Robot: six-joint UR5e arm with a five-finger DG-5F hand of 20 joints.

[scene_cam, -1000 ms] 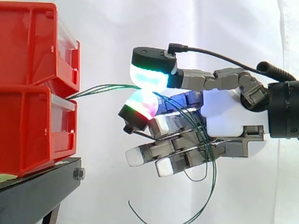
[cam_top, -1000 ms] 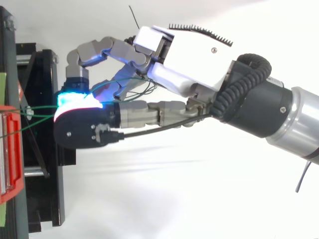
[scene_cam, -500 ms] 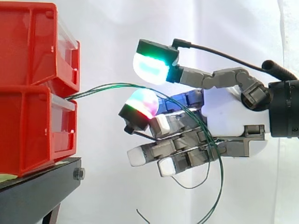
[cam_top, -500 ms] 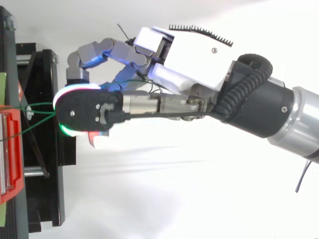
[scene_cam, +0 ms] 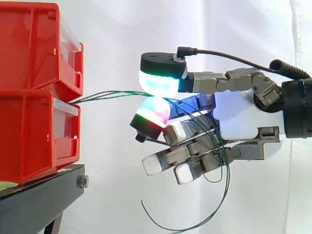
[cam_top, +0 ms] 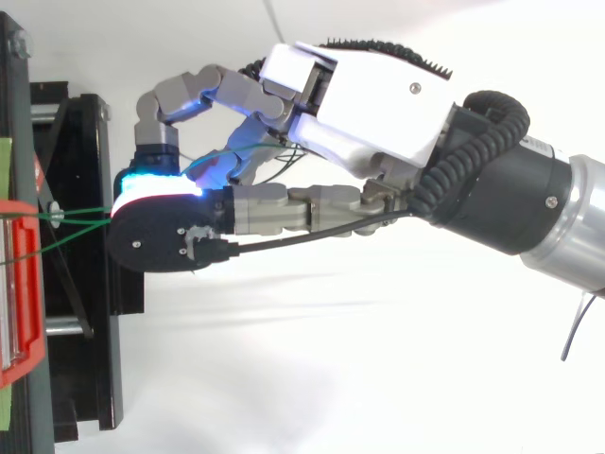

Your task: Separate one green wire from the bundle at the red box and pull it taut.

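Several thin green wires (scene_cam: pixel 107 94) leave the gap between the two stacked red bins (scene_cam: pixel 34 131) and run right to my hand (scene_cam: pixel 243 117). They pass between the thumb's cyan-green pad (scene_cam: pixel 158 80) above and a red-green fingertip pad (scene_cam: pixel 153 114) below, which stand almost together on them. Behind the pinch the wires trail across the lower curled fingers and hang in a loop (scene_cam: pixel 214 214) under the hand. From above, the wires (cam_top: pixel 80 219) fan out from the red bin (cam_top: pixel 19 284) to the thumb (cam_top: pixel 156 236). I cannot tell how many strands are held.
The bins sit on a black stand (scene_cam: pixel 39 200) at the left, seen from above as a black frame (cam_top: pixel 85 284). A white curtain is behind, with open space below and right of the bins.
The thumb lifted off the wires half a second ago and has come back down onto them. The hand has shifted slightly right, away from the bins, and the hanging loop swung.
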